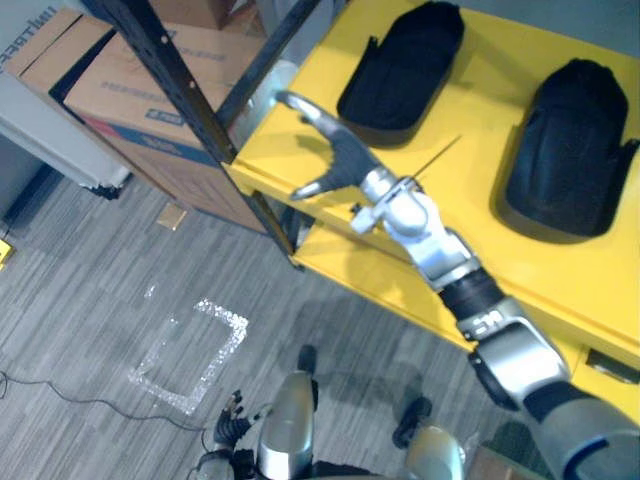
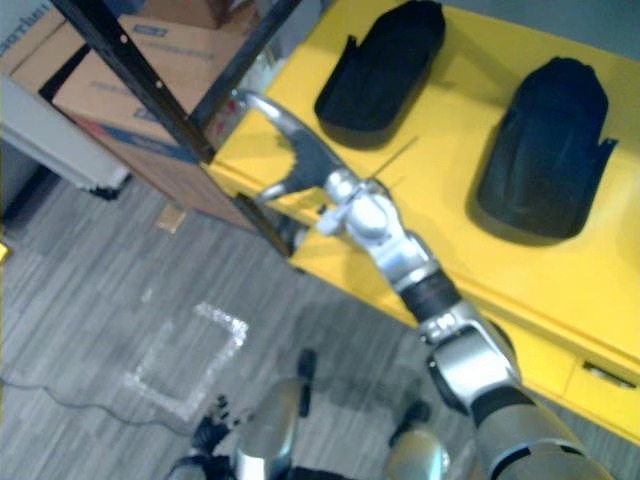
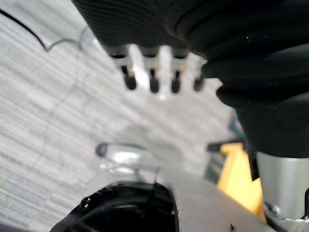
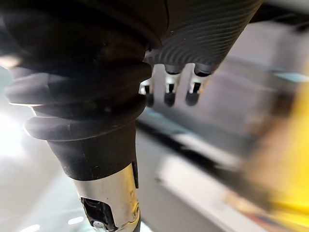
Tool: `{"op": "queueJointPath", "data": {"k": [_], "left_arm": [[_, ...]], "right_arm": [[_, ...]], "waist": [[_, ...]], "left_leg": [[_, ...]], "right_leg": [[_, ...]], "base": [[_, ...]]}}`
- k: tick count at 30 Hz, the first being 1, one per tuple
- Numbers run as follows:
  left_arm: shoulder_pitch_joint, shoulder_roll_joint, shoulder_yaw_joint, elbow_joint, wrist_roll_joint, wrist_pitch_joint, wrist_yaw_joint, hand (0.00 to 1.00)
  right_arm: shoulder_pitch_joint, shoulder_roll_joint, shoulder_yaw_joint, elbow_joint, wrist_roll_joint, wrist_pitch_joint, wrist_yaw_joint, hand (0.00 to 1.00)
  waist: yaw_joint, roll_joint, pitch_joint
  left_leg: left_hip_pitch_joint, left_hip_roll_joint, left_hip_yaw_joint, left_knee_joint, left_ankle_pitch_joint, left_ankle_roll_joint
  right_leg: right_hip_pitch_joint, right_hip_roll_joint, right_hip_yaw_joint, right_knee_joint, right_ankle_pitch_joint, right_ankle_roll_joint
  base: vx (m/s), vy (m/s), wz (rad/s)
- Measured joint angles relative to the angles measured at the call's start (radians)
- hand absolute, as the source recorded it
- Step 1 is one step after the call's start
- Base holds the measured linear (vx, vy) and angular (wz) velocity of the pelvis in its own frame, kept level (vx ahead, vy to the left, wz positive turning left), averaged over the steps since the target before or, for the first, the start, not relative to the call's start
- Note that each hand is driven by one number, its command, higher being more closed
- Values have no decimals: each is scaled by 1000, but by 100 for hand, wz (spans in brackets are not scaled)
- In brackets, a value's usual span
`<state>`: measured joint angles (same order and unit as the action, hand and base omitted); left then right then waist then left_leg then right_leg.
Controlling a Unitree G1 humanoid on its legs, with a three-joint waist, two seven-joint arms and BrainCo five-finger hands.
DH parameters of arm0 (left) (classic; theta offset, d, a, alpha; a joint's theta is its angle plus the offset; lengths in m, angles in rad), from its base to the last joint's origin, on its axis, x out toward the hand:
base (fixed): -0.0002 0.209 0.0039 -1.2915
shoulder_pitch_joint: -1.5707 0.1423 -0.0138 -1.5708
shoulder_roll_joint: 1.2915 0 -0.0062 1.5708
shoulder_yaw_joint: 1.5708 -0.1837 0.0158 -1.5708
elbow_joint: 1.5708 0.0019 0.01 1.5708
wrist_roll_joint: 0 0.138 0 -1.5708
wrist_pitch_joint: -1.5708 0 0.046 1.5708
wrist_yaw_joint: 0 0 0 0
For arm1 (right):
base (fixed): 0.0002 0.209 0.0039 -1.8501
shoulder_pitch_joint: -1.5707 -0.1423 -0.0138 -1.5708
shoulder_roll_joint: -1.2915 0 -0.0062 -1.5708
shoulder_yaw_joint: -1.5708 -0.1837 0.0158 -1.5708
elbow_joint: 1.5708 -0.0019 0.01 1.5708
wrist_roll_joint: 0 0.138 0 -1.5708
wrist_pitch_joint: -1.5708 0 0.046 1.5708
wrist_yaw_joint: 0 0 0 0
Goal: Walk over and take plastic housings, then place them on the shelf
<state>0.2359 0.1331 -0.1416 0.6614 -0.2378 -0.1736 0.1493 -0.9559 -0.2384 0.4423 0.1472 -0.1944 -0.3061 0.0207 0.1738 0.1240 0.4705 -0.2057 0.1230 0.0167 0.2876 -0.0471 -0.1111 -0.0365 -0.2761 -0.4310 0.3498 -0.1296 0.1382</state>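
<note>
boxes: cardboard, on the floor left of the shelf, past its black post
left hand: fingers straight, empty, over grey floor
right hand: above the shelf's left corner, fingers spread, empty
plastic housings: side by side on the shelf, right of that hand, untouched

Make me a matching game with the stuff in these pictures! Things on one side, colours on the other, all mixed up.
Things:
1. plastic housing
2. shelf
3. cardboard box
4. tape square on the floor

Colours:
A. yellow
B. brown
C. black
D. silvery white

Right pairs: 1-C, 2-A, 3-B, 4-D.
</note>
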Motion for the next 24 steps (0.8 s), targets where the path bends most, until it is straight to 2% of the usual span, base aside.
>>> {"op": "queueJointPath", "data": {"k": [1,4,5,10,12,18,24], "left_arm": [[0,0,1,0,0,0,1,0],[0,0,2,0,0,1,0,0],[0,1,2,0,0,1,-1,0],[1,6,2,-2,-1,1,-4,0],[1,6,2,-4,-2,1,-3,0],[1,6,0,-14,-3,2,-4,0],[1,8,-8,-13,-28,2,-3,0]], "right_arm": [[0,0,-6,-12,-39,7,-45,0],[0,-10,-28,-8,-69,36,-75,0],[0,-15,-40,10,-78,60,-90,0],[-11,-37,-37,143,-121,147,-87,0],[-49,-47,-15,249,-159,188,-83,0],[-156,-93,25,434,-213,263,-97,0],[-220,-153,24,496,-212,308,-181,0]], "waist": [[1,0,0],[1,-1,0],[2,-2,0],[4,-7,0],[8,-10,1],[30,-10,1],[30,-11,1]], "left_leg": [[4,-1,1,-1,0,0],[6,0,4,-4,1,-1],[10,0,8,-7,1,-2],[12,2,16,-8,2,-2],[12,7,15,-6,3,-4],[12,16,14,-7,4,-6],[-5,14,-7,-8,11,-8]], "right_leg": [[0,-2,2,7,-2,-1],[-2,-2,7,9,-2,-1],[-2,-3,13,8,-2,-1],[-2,0,19,1,3,4],[0,7,19,-8,10,4],[3,17,15,-16,11,4],[4,18,-7,-18,12,3]], "base": [[-36,-8,-2],[-51,-1,-4],[-36,2,-8],[-13,0,-4],[0,0,0],[0,0,0],[-21,-9,10]]}}
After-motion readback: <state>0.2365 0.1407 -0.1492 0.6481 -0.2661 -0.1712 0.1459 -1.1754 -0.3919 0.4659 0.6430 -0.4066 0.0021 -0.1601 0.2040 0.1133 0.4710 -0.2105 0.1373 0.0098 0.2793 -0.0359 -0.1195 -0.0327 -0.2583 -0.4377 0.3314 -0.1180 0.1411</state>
